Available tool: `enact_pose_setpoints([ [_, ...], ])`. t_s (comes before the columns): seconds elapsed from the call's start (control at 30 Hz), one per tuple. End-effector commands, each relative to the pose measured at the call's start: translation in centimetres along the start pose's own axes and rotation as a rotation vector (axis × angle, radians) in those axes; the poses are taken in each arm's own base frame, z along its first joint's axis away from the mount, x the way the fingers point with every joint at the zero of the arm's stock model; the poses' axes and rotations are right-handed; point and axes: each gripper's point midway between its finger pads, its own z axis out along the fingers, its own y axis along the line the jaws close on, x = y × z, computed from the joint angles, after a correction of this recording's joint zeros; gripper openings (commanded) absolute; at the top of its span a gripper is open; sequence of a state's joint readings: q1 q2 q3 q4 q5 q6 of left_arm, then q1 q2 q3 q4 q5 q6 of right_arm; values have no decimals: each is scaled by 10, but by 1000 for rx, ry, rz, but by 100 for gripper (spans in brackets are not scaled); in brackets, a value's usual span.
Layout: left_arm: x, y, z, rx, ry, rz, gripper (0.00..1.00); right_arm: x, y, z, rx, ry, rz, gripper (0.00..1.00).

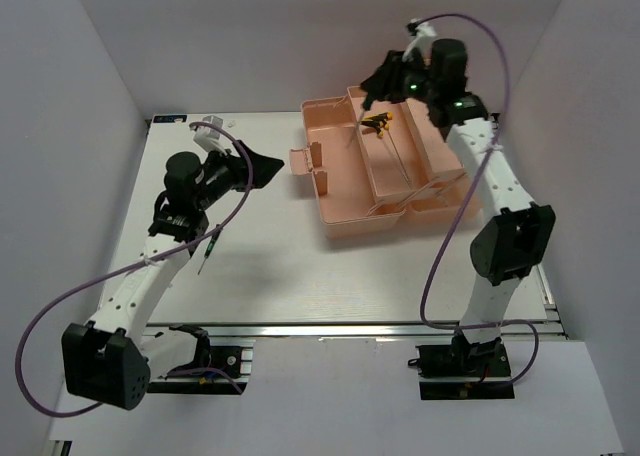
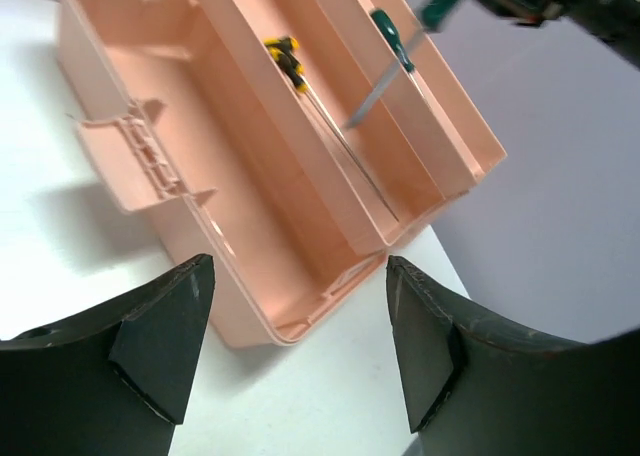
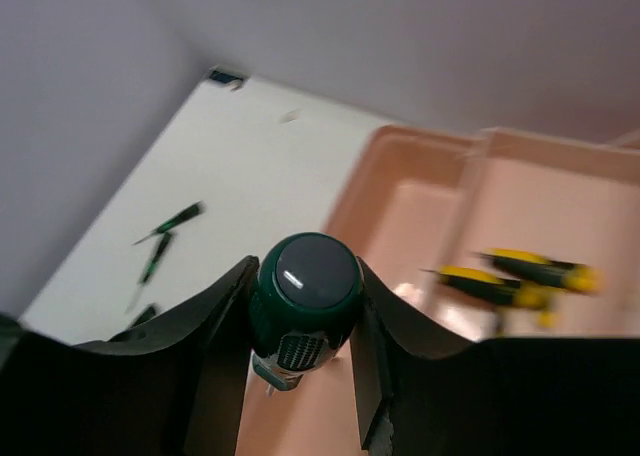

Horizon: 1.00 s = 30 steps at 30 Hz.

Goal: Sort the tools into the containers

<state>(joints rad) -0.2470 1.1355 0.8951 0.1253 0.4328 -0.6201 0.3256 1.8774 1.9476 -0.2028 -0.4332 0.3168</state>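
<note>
I have the right claw (image 3: 303, 269) pinched tight on the fat butt of a green-and-black screwdriver (image 3: 308, 301). It holds the tool in the air above the far trays of the open salmon-pink toolbox (image 1: 350, 218), so I judge this to be the drop-off step for this tool. A second green screwdriver (image 2: 392, 42) rests in the narrow outer tray. The next move calls for lowering into that same compartment and laying the tool flat alongside it before I let go.

The two T-handle keys (image 2: 285, 58) sit together in the neighbouring tray, thin steel shafts running down its length from chunky yellow-and-black grips. The left claw (image 2: 300, 276) is spread wide and holds nothing, hovering over the tabletop (image 1: 300, 266) just left of the box. The thin dark screwdrivers (image 3: 168, 221) lie on the tabletop, well apart from the box.

The box is smooth, glossy moulded plastic with rounded corners. The handle in my grip is domed and shiny on top, ribbed lower down.
</note>
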Motion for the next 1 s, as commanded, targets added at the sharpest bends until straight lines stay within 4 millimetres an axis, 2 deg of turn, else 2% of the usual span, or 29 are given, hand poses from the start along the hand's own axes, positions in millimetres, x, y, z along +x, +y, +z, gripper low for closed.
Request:
enact_pose_setpoints([
  [0.0, -11, 16, -22, -95, -37, 37, 79, -78, -6, -71, 122, -135, -225, 0],
  [0.07, -5, 25, -29, -123, -28, 36, 79, -90, -34, -98, 223, -124, -249, 0],
  [0.1, -6, 26, -33, -130, -40, 41, 79, -93, -41, -106, 255, -117, -260, 0],
  [0.13, 3, 33, -36, -153, -15, 38, 79, -107, -48, -118, 303, -130, -305, 0],
  [0.17, 9, 38, -39, -172, 0, 34, 79, -103, -63, -130, 353, -96, -283, 0],
  [0.27, 18, 47, -44, -205, 28, 46, 79, -111, -89, -153, 457, -67, -321, 0],
  [0.33, 21, 51, -46, -218, 43, 63, 79, -111, -104, -162, 535, -50, -349, 0],
  [0.43, 25, 57, -49, -245, 65, 82, 79, -97, -127, -169, 618, 25, -403, 0],
  [0.47, 28, 59, -50, -257, 77, 83, 79, -94, -132, -170, 626, 51, -424, 0],
  [0.63, 28, 81, -60, -382, 93, 120, 79, -42, -163, -165, 647, 277, -403, 0],
  [0.8, 24, 95, -72, -483, 94, 153, 83, -8, -180, -151, 609, 386, -389, 2],
  [0.83, 24, 98, -73, -498, 102, 166, 83, -2, -182, -148, 601, 397, -386, 6],
  [0.87, 27, 103, -76, -525, 117, 166, 83, -1, -184, -143, 597, 397, -390, 17],
  [0.93, 35, 114, -79, -571, 162, 168, 83, 5, -189, -133, 583, 412, -392, 28],
  [0.97, 36, 120, -82, -605, 169, 171, 83, 7, -189, -128, 575, 415, -398, 43],
])
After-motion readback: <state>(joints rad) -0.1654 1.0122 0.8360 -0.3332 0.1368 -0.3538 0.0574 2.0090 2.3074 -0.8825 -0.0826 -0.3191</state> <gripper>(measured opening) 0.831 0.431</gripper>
